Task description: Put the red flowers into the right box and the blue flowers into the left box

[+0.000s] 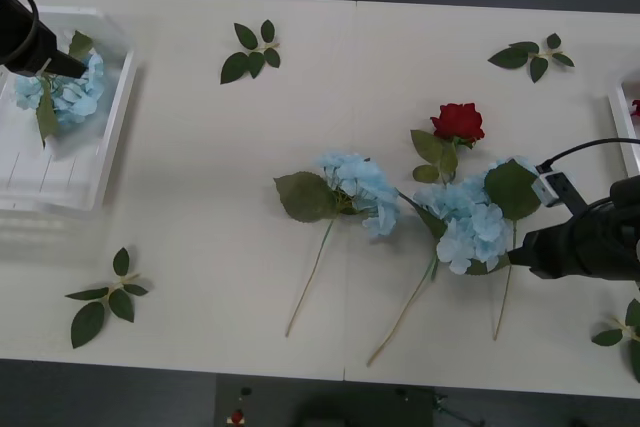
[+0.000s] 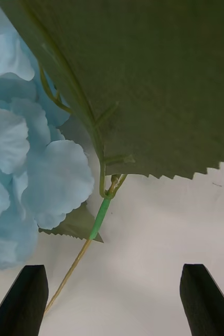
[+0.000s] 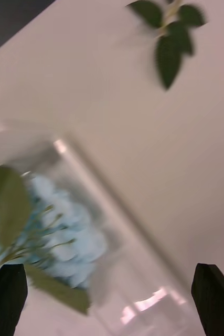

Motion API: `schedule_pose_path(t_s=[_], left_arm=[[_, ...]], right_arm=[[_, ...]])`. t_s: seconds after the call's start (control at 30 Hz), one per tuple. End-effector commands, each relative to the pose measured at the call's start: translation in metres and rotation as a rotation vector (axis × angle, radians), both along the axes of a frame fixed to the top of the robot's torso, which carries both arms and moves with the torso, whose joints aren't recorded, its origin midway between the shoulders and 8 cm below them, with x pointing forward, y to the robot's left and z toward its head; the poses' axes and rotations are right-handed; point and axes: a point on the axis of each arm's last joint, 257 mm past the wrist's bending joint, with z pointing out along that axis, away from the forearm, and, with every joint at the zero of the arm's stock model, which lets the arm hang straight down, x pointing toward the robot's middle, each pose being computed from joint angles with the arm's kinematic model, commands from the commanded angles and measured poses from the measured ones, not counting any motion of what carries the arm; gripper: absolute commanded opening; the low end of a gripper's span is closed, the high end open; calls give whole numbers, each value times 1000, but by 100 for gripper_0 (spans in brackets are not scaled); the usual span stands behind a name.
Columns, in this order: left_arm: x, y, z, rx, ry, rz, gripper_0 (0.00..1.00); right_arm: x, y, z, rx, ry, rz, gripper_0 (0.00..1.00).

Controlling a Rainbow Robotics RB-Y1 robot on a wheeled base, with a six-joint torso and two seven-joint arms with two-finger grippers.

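Blue flowers (image 1: 470, 219) don't hide right gripper (image 1: 520, 252).

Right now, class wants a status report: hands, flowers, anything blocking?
Left hand open over left white plastic tray, one pale-blue flower cluster inside. Right hand open at blue cluster. Nothing blocking.

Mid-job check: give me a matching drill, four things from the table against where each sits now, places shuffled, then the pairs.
Things:
1. red rose
2. blue flower nearest the left gripper
3. right gripper
4. right box

Places:
A. at the table's right edge
B. inside the left box
C. lying on the table, behind the two blue flowers
D. low over the table beside a blue flower's stem, fingers open

Pairs: 1-C, 2-B, 3-D, 4-A
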Motion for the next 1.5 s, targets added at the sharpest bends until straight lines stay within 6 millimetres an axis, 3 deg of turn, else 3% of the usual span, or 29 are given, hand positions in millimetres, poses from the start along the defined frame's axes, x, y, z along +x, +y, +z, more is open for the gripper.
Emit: schedule_pose_path(t_s=[0.03, 0.1, 0.13, 0.17, 0.37, 0.43, 0.47, 0.53, 0.6, 0.73, 0.9, 1.13, 1.3, 1.37, 1.5], left_arm=[[-28, -99, 8, -227, 98, -162, 91], [-39, -149, -5, -280, 143, -244, 91], [-41, -162, -9, -284, 150, -263, 93], [-45, -189, -22, -295, 183, -281, 100], [-55, -250, -68, -282, 281, -259, 100], [-63, -268, -82, -262, 307, -261, 100], [-67, -275, -90, -245, 317, -261, 100], [-78, -288, -107, -217, 345, -262, 100], [-91, -297, -123, -209, 372, -255, 100], [-117, -308, -160, -196, 377, -251, 100], [-132, -314, -194, -182, 322, -268, 100], [-137, -351, -208, -180, 255, -299, 100], [-127, -373, -214, -176, 165, -299, 100], [-127, -376, -216, -165, 154, -301, 100], [-125, -374, -224, -133, 142, -300, 100]], right_arm=[[12, 3, 0, -12, -19, -16, 73], [14, 9, -7, -8, -19, -22, 73], [15, 10, -9, -6, -23, -23, 73], [16, 14, -15, -5, -28, -24, 73], [28, 24, -27, -11, -40, -35, 73], [32, 23, -27, -10, -42, -44, 54], [33, 21, -27, -13, -42, -47, 33], [37, 22, -23, -8, -48, -48, 5], [39, 20, -19, -8, -53, -47, 0], [47, 16, -8, -3, -71, -51, 0], [61, 14, 15, 24, -111, -25, 0], [85, -3, 56, 85, -161, -2, 0], [107, -15, 106, 123, -270, 77, 0], [113, -8, 122, 139, -321, 132, 0], [114, 48, 162, 403, -394, 208, 0]])
